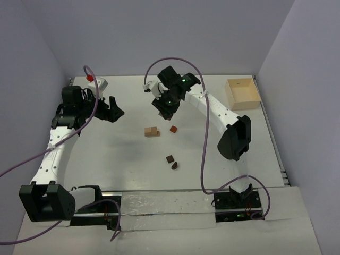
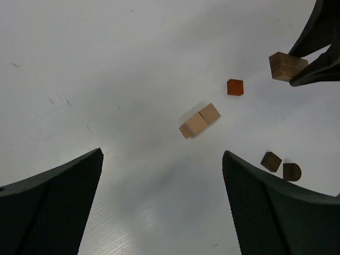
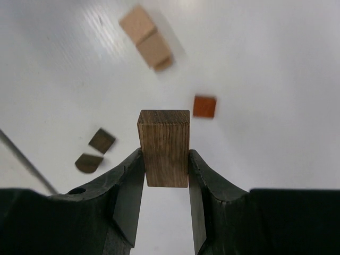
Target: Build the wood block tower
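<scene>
My right gripper [image 1: 164, 110] is shut on a dark brown rectangular block [image 3: 164, 147] and holds it above the table; that block also shows in the left wrist view [image 2: 286, 66]. Light tan blocks [image 1: 152, 132] lie side by side on the table below and left of it, also in the left wrist view [image 2: 200, 121] and the right wrist view [image 3: 146, 36]. A small reddish block [image 1: 173, 128] lies beside them. Two small dark brown pieces [image 1: 171, 161] lie nearer the arms. My left gripper [image 1: 114, 112] is open and empty, hovering left of the blocks.
A pale square wooden box [image 1: 243, 93] with raised walls sits at the far right. A white part with a red piece [image 1: 95, 81] is on the wrist of my left arm. Walls close the table on three sides.
</scene>
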Motion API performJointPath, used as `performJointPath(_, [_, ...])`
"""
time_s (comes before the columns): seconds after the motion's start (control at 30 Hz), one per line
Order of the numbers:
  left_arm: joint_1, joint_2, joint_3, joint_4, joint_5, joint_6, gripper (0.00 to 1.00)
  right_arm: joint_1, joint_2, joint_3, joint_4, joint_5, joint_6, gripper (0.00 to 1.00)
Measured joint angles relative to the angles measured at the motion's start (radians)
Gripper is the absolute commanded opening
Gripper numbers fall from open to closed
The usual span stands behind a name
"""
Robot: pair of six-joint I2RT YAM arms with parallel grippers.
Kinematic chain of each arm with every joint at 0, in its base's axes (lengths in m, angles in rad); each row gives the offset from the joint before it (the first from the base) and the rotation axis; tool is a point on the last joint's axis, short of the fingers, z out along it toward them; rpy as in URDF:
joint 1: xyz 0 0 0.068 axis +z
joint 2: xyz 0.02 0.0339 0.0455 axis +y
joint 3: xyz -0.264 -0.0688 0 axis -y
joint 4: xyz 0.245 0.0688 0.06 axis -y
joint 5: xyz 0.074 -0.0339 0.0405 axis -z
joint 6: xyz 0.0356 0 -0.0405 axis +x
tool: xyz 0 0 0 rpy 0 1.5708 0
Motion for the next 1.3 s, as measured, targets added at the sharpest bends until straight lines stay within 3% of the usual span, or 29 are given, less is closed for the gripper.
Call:
performJointPath(0.17, [0.126, 0.047, 0.041, 0.000, 0.132, -0.028, 0.99, 0.003, 0.137, 0.252, -0.115, -0.043, -0.186, 0.00])
performJointPath(0.4, [0.151, 0.047, 0.049, 0.016, 0.214, -0.072, 0.99, 0.039, 0.238, 0.253, -0.160, -0.029, -0.324, 0.00])
performJointPath(1.3, [0.253, -0.003, 0.034, 0.077, 0.337, -0.154, 0.99, 0.152, 0.372, 0.350, -0.087, 0.015, -0.381, 0.00])
